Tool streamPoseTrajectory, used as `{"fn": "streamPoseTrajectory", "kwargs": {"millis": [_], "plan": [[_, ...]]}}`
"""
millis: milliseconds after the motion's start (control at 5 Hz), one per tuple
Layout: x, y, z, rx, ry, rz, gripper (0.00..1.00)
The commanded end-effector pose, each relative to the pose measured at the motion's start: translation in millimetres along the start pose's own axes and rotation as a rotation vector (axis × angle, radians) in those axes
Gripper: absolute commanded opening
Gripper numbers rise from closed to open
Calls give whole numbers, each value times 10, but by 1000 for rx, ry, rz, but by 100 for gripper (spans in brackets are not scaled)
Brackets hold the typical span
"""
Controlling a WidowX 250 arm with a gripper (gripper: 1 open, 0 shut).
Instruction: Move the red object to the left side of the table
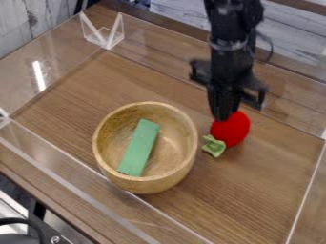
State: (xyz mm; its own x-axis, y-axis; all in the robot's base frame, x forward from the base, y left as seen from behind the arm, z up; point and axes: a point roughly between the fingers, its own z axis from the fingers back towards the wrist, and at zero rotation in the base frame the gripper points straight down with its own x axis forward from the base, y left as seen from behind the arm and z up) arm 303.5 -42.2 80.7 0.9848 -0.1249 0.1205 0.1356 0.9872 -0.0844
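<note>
The red object (232,128), a small rounded toy with a light green leafy stem (214,145), sits on the right part of the brown wood-grain table (140,76). My gripper (227,109) points straight down over it. Its black fingers are drawn together into a narrow point and sit just above the top of the red object. The stem still touches the tabletop. The view is blurred around the hand, so the exact gap is hard to make out.
A round light wooden bowl (112,122) holding a flat green block (137,146) stands just left of the red object. Low clear acrylic walls (76,195) border the table. A clear folded stand (102,32) sits at the far left corner.
</note>
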Motion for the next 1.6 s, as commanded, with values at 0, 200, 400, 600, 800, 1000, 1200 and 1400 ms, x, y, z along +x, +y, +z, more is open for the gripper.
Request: {"fn": "streamPoseTrajectory", "kwargs": {"millis": [0, 200, 400, 600, 800, 1000, 1200, 1400], "plan": [[144, 153, 456, 6, -111, 33, 0], [142, 101, 351, 3, -99, 6, 100], [119, 33, 235, -6, -77, -21, 100], [121, -21, 118, -4, -65, -33, 100], [113, -67, -18, -6, -49, -41, 100], [118, -98, -149, -5, -36, -45, 100], [125, -106, -235, -3, -27, -46, 0], [129, -92, -204, -4, -31, -43, 0]]}}
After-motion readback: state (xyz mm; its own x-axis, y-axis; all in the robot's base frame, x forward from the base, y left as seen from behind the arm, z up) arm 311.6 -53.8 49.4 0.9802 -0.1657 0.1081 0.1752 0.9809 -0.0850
